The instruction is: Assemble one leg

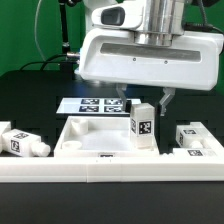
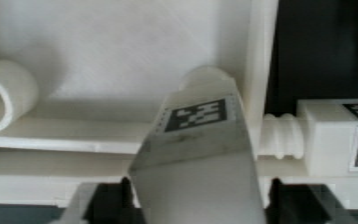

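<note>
Arm: one, seen only from the wrist down. Gripper (image 1: pixel 144 104): white body, pointed straight down, held over the middle of the counter. Fingers (image 1: pixel 122 100): two, dark-tipped, set either side of the leg (image 1: pixel 141 126); not yet gripping it.

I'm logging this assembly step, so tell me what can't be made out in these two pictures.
Wrist view: the leg's near end, blurred and cut off by the picture's edge.
Exterior view: the marker board, partly hidden behind end effector and leg.
Exterior view: whether the leg touches the white tray-like piece; white on white, too small.
</note>
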Robot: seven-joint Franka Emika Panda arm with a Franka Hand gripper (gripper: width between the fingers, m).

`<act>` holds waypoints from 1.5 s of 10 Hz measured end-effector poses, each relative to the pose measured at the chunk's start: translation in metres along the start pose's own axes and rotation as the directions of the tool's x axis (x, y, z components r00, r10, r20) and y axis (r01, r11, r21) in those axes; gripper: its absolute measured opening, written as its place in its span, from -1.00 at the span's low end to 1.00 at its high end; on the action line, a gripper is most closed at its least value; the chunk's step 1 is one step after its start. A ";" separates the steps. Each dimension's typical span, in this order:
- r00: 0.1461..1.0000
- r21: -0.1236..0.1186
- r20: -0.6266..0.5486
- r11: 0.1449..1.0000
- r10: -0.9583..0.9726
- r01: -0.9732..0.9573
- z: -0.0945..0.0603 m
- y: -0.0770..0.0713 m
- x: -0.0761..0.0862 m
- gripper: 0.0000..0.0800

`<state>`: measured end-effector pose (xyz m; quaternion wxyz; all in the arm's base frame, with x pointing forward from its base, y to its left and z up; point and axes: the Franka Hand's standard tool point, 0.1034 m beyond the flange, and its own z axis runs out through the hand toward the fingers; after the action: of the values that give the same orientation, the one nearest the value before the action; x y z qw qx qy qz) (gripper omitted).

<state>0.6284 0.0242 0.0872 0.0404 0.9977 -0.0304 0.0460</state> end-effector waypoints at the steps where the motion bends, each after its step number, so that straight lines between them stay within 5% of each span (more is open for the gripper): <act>1: 1.000 0.000 0.000 1.000 0.026 -0.026 0.000 0.000 0.000 -0.29; 5: 0.977 0.001 0.000 0.977 0.212 -0.212 0.000 0.000 0.000 -0.29; 8: 0.845 0.026 0.011 0.844 0.535 -0.535 0.001 0.003 -0.001 -0.28; 13: 0.541 0.028 0.028 0.541 0.840 -0.841 0.002 0.003 -0.001 -0.28; 15: 0.250 0.064 0.054 0.247 0.967 -0.967 0.004 0.006 -0.003 -0.28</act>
<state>0.6258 0.0183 0.0839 -0.0380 0.7709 -0.6330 0.0605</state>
